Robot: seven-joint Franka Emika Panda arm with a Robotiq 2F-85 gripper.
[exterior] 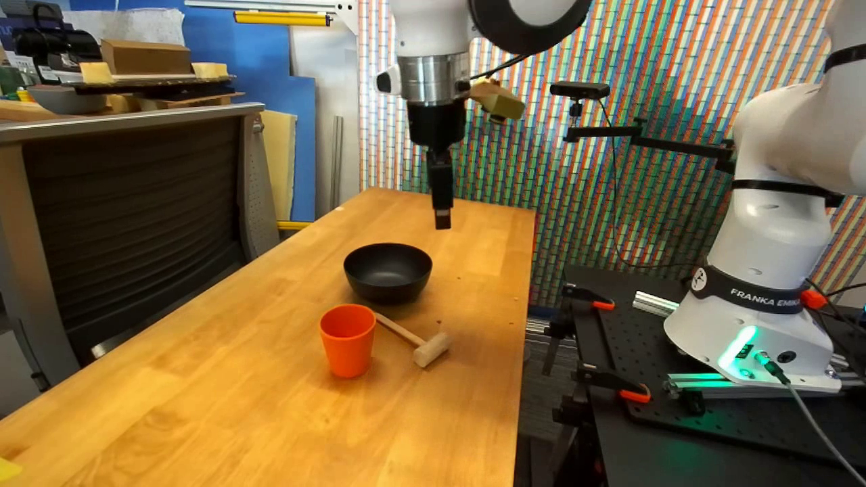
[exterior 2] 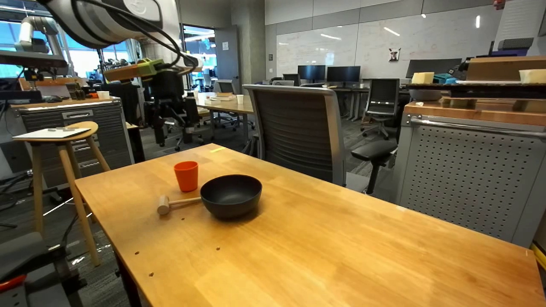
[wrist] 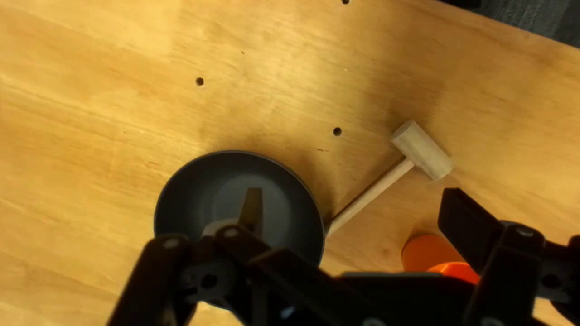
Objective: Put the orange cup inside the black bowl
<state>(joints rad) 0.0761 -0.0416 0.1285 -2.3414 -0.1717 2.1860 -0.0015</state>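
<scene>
Wrist view: the blurred gripper (wrist: 351, 199) looks spread wide, clear of the black bowl (wrist: 281, 215) and orange cup (wrist: 424, 253).

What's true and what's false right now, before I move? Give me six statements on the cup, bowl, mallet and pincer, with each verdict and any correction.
1. The orange cup stands upright on the table. True.
2. The wooden mallet lies with its handle pointing toward the black bowl. True.
3. The bowl is upside down. False: its opening faces up.
4. The cup is inside the bowl. False: it stands on the table, apart from the bowl.
5. The pincer is open. True.
6. The pincer is gripping the cup. False: it hangs above the table, holding nothing.
</scene>
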